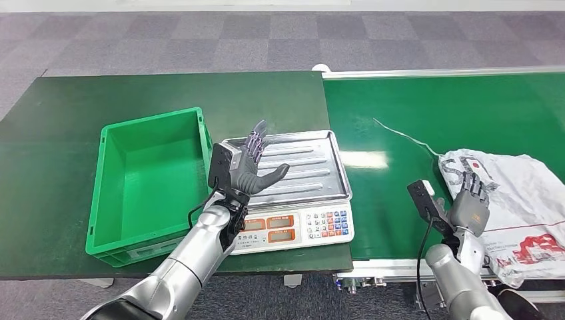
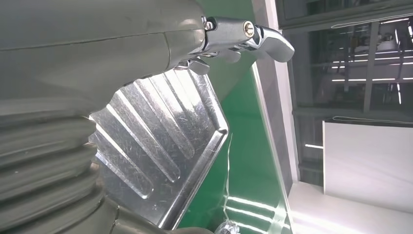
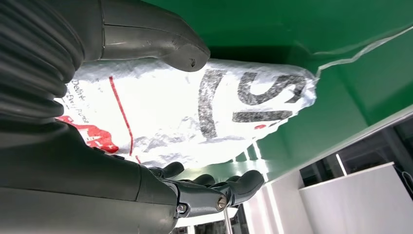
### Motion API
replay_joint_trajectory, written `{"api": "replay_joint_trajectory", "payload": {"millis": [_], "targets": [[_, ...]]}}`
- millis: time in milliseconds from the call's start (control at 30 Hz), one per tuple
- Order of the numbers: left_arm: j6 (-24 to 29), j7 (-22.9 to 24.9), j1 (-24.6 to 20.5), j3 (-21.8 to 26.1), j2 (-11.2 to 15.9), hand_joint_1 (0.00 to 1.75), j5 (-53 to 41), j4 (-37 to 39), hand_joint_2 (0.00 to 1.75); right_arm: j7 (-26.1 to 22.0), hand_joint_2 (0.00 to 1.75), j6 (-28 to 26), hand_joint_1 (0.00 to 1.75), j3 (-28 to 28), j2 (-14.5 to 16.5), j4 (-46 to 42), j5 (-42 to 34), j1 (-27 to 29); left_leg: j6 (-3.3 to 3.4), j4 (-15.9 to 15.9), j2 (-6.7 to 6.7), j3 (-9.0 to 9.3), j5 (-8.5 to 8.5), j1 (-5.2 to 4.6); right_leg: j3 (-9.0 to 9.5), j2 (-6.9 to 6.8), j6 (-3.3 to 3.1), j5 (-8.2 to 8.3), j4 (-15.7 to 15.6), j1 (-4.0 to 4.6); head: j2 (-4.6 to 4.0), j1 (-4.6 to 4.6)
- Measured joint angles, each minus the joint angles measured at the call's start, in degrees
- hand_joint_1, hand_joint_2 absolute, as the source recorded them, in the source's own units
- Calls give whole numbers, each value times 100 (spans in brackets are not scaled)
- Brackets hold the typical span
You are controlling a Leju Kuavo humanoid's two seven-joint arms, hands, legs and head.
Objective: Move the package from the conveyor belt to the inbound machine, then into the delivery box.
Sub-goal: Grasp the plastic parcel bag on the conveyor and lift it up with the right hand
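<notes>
Package (image 1: 513,207) cut off at right edge.

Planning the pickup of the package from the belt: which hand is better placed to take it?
The right hand: it is already at the white package on the conveyor belt, fingers open around its edge. The left hand hovers open over the scale tray, away from the package.

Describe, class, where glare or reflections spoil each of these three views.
Head view: a bright glare patch on the conveyor belt beside the scale tray. Left wrist view: the scratched tray glints. Right wrist view: the white package is brightly lit and the belt stays readable.
</notes>
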Motion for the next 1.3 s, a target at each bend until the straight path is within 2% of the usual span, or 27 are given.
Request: {"api": "replay_joint_trajectory", "payload": {"millis": [167,333,567,967,1300], "targets": [[22,-62,17,1,19,0,48,-2,175,-52,175,14,0,-40,6,-14,58,-21,0,0,0,-3,0,0,1,0,0,0,0,0,-1,2],[95,-422,198,2,83,0,-122,-108,175,-121,175,4,0,-40,32,22,137,-220,0,0,0,-2,0,0,0,0,0,0,0,0,-1,1],[327,-32,233,2,164,0,-133,-283,175,-79,175,4,0,-40,63,211,367,-688,2,0,1,-3,3,0,-1,1,3,2,0,0,-1,0],[419,188,-109,90,225,0,122,-261,175,253,175,161,0,41,378,590,618,-1270,4,0,-1,-2,7,0,0,-2,4,3,1,1,-1,0],[456,-135,376,151,250,0,104,-457,175,149,175,199,0,106,376,688,504,-1210,6,0,-3,-3,4,0,-3,-3,6,2,1,-5,-1,1]]}}
